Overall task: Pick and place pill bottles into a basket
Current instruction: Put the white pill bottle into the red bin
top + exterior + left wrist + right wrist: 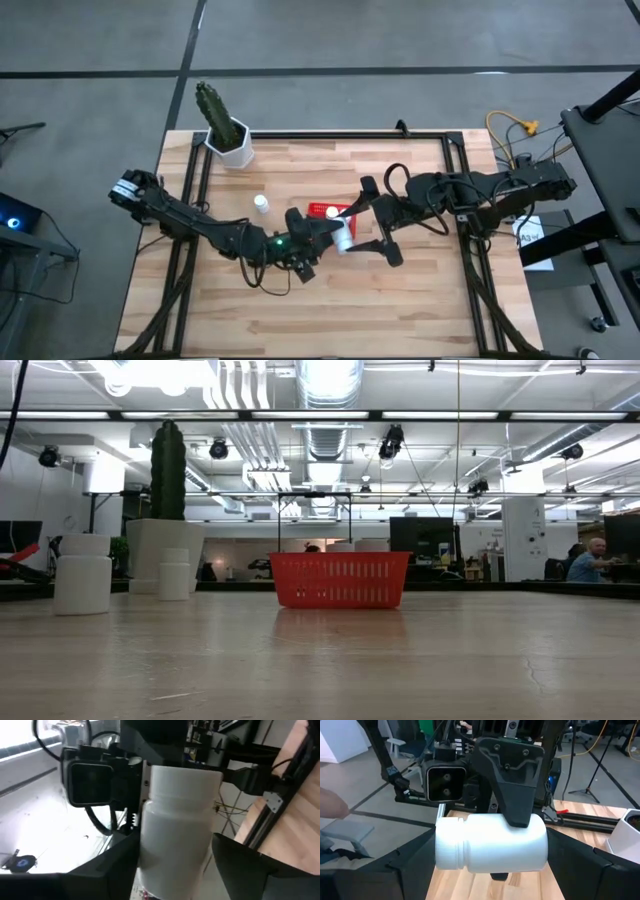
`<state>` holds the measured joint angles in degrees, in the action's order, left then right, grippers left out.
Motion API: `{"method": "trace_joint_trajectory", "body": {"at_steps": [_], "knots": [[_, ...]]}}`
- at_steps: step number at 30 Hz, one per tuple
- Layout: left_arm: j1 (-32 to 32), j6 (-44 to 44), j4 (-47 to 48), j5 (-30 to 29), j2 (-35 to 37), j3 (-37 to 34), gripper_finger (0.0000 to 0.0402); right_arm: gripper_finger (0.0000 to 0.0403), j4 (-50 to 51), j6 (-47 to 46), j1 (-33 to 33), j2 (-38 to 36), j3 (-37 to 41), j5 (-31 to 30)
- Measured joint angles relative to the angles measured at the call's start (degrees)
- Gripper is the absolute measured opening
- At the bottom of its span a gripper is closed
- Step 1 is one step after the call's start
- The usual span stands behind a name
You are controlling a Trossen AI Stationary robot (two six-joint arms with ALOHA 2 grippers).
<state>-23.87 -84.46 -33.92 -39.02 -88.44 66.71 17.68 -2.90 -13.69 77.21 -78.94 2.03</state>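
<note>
The job is only partly done, from where I'm standing. One pill bottle point(490, 842) is hanging in the air between the two arms, just beside the red basket point(340, 580) on the near side and well above the table point(400, 300). The right gripper point(492, 870) is clamping it lengthwise, cap to base. The left gripper point(175, 870) is still closing on the same bottle across its body. The left isn't gripping it yet, so I'm reading this as a hand-over, with the right side not letting go yet.

At table level, something white point(358, 545) is showing just above the basket's rim. It may be bottles already dropped in, but I cannot tell, nor how many. At least two more are standing outside and waiting: a near bottle point(82, 572) and a farther bottle point(174, 574), both well to the left arm's side of the basket.

The cactus pot point(235, 145) is sitting at the far corner, well apart from the basket and not bothering anyone. The real crowding is the arms themselves. From above they are meeting right at the basket and covering most of it, so one will probably have to let go and clear out before the bottle can go down. A person point(595, 555) is sitting far off in the room, nowhere near the table.
</note>
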Motion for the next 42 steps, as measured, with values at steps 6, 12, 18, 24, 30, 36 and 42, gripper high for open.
{"method": "trace_joint_trajectory", "body": {"at_steps": [6, 12, 18, 24, 30, 36, 42], "knots": [[-0.14, -0.59, -0.61, 0.89, 0.02, -0.02, 0.0167, 0.0315, -0.1, -0.42, 0.02, -0.07, 0.0, 0.79], [-0.15, -0.11, -0.6, 0.88, 0.02, -0.01, 0.0145, 0.0314, -0.06, -0.72, 0.02, -0.07, 0.0, 0.91], [-0.62, 0.01, -0.62, -0.69, 0.01, -0.01, 0.0145, 0.0334, 0.14, -0.13, 0.04, -0.39, 0.0, 0.91], [-1.33, 3.63, -0.6, -4.21, 0.09, -0.35, 0.0143, 0.0372, 5.89, 2.3, -0.09, -3.77, -1.74, -1.81], [-1.25, 11.36, -0.12, -8.78, 0.11, -0.15, 0.0142, 0.0377, 9.89, 8.75, -1.45, -5.25, -2.9, -7.43], [-1.22, 16.62, 0.54, -18.35, 0.24, 0.76, 0.0142, 0.0378, 15.83, 17.96, -4.82, -2.04, -3.24, -23.85], [-1.16, 21.01, 11.19, -24.7, 0.28, 2.19, 0.0142, 0.0379, 15.08, 26.3, -6.89, 1.39, -3.26, -31.18]]}}
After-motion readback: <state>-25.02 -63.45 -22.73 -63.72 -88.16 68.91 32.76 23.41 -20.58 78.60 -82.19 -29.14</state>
